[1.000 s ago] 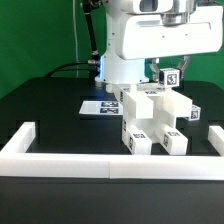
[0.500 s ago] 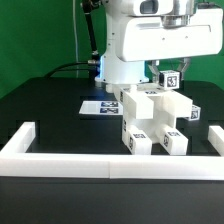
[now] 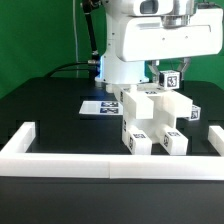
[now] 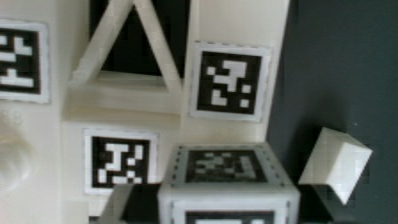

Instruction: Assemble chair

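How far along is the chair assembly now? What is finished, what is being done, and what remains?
Done: several white blocks of the chair already stand joined, and the X-braced panel looks fitted. In hand: the gripper seems shut on a tagged block at the chair's top. Left: seating that block. Whether more parts remain, I cannot tell.

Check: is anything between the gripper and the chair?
Nothing visible. The gripper sits right at the chair, by the tagged block at its top on the exterior view's right. The wrist view shows chair panels and tags close up. The fingers are closed on the tagged block.
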`<state>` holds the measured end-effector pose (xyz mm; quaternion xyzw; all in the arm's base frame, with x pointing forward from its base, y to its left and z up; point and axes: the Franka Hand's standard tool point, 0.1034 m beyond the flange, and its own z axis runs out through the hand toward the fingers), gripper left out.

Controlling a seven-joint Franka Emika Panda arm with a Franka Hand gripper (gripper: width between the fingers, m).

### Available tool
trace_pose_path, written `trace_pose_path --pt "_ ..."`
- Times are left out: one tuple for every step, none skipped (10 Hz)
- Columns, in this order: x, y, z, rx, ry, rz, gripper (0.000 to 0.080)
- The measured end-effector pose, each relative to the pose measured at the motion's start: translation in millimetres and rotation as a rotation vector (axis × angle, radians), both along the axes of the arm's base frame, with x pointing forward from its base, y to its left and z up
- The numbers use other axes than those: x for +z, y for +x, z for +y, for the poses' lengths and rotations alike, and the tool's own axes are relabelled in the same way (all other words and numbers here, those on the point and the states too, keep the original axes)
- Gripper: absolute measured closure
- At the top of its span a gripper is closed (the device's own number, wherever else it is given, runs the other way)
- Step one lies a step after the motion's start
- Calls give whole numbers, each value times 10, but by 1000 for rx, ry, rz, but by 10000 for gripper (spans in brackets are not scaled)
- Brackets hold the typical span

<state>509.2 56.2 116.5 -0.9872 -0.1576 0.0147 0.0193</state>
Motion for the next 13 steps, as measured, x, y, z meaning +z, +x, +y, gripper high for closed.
trace_pose_path --pt "0 0 0 0 0 0 512" --pt "0 0 0 -7 0 0 512" --pt "0 0 0 -18 -1 1 512" --pt "0 0 0 -18 -1 1 512" --pt "0 0 2 -55 -1 2 512" --pt "0 0 2 -135 -3 5 512" --pt "-1 -1 4 -199 -5 7 512" --pt "-1 -1 6 -273 -8 10 512" --pt "-2 -1 7 -330 -10 12 512" --pt "-2 -2 10 -390 -12 14 512" --pt "-3 -2 12 -465 -14 17 512" --pt "-3 -3 13 -524 -16 19 512" --pt "-4 -3 15 -574 -17 21 512"
